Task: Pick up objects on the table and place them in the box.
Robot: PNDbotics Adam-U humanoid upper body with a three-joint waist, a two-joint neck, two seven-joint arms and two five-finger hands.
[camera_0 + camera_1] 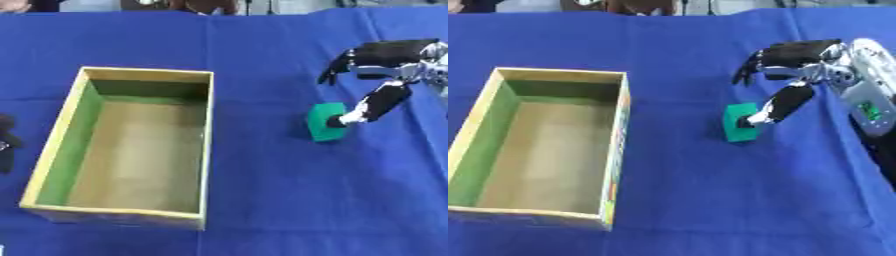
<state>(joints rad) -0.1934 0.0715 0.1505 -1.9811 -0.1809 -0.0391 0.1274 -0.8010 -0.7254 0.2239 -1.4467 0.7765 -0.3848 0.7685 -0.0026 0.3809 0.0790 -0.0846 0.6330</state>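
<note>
The right hand (385, 62) is reaching in from the upper right of the frame, its thumb tip touching the right face of a small green block (325, 121) while the other fingers are spreading wide above it, not closing on it. The block is sitting on the blue tablecloth (289, 200), right of centre, apart from the open wooden box (206, 150) with green inner walls at left. The left hand (7, 142) is showing dark at the left edge; its fingers cannot be made out.

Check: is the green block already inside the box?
No. The green block sits on the blue cloth to the right of the box, with the right hand touching it.
</note>
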